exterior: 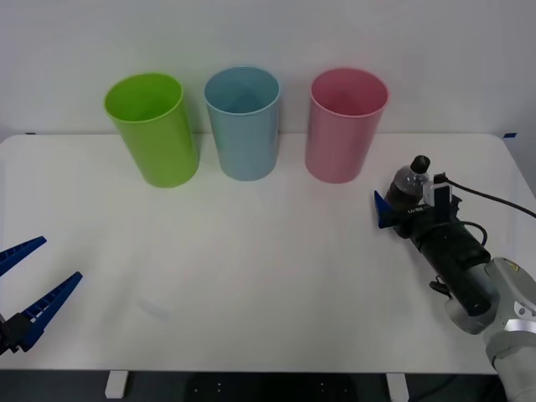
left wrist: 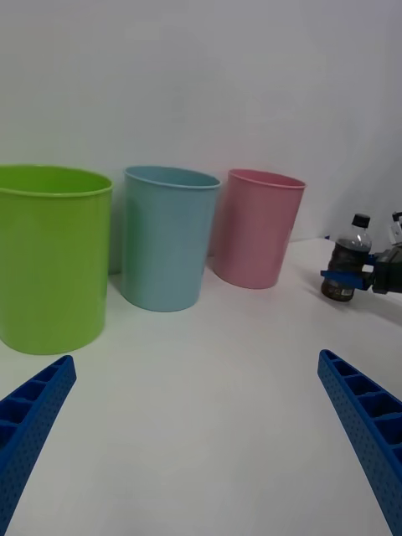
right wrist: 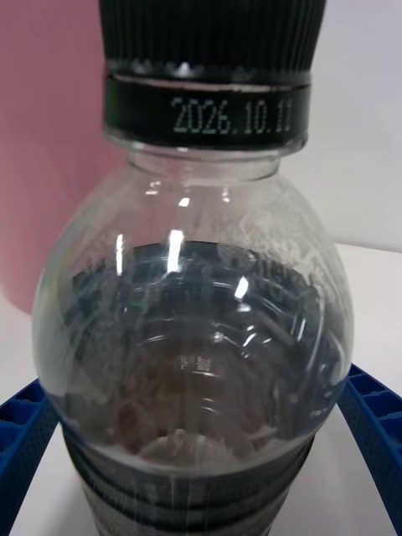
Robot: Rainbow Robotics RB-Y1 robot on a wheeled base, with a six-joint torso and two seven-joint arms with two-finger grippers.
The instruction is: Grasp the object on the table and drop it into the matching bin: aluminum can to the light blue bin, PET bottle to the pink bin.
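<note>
Bottle (exterior: 409,186) upright on table (exterior: 251,276), between fingers of right gripper (exterior: 400,208); blue fingers flank lower body, still open, not yet closed on it. Pink bin (exterior: 343,126) near, beyond gripper and to its left. Judgement: squeeze below shoulder, lift straight, clear rim before release. Left gripper (exterior: 25,289) open, empty, well apart.

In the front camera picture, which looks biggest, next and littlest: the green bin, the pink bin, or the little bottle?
1. The lime green bin and pink bin look about alike, so no ranking between them.
2. PET bottle, clearly smallest, between the right gripper's fingers.
</note>
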